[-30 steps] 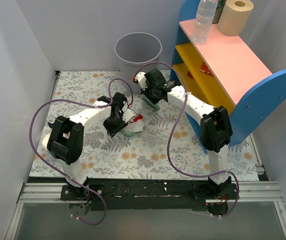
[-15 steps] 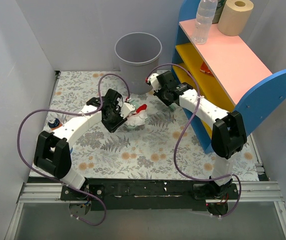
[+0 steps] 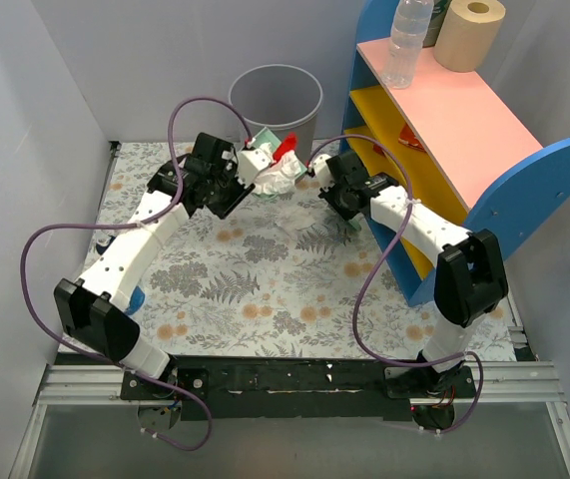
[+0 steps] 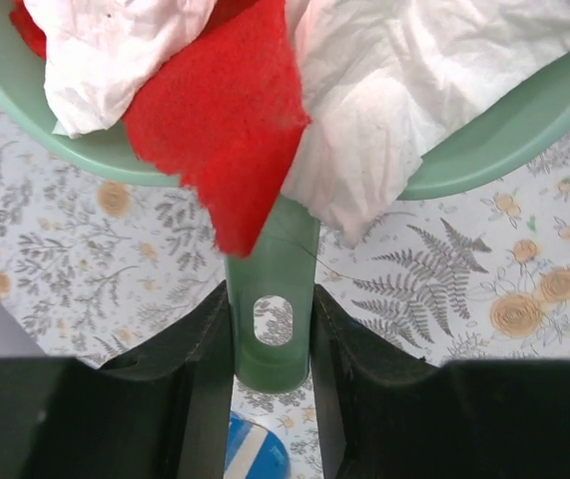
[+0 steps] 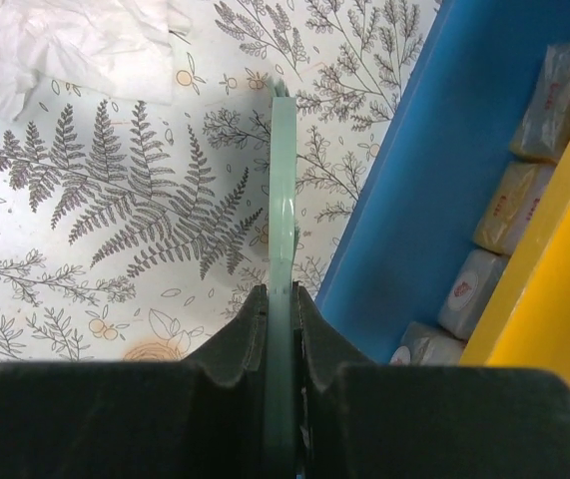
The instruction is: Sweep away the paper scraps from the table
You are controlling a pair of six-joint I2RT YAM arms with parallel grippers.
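Note:
My left gripper (image 3: 239, 176) is shut on the handle of the mint-green dustpan (image 3: 265, 150) and holds it raised, next to the grey bin's near rim. The pan carries red (image 3: 285, 147) and white paper scraps (image 3: 273, 175). In the left wrist view the fingers (image 4: 190, 369) clamp the handle (image 4: 272, 329), with a red scrap (image 4: 225, 120) and white scraps (image 4: 394, 90) hanging over the pan's edge. My right gripper (image 3: 348, 206) is shut on the green brush (image 5: 282, 200), seen edge-on, low by the shelf. One white scrap (image 3: 293, 226) lies on the table (image 3: 265, 289); it also shows in the right wrist view (image 5: 75, 40).
The grey bin (image 3: 276, 100) stands at the table's far edge. The blue and yellow shelf (image 3: 444, 110) with a pink top borders the right side, with a bottle (image 3: 407, 40) and paper roll (image 3: 469, 33) on it. Packets (image 5: 494, 249) fill its lower level. A blue-white object (image 4: 255, 454) lies below my left gripper.
My left arm has lifted the loaded dustpan from the table's middle up and back to the bin. My right arm has carried the brush to the right, close to the shelf.

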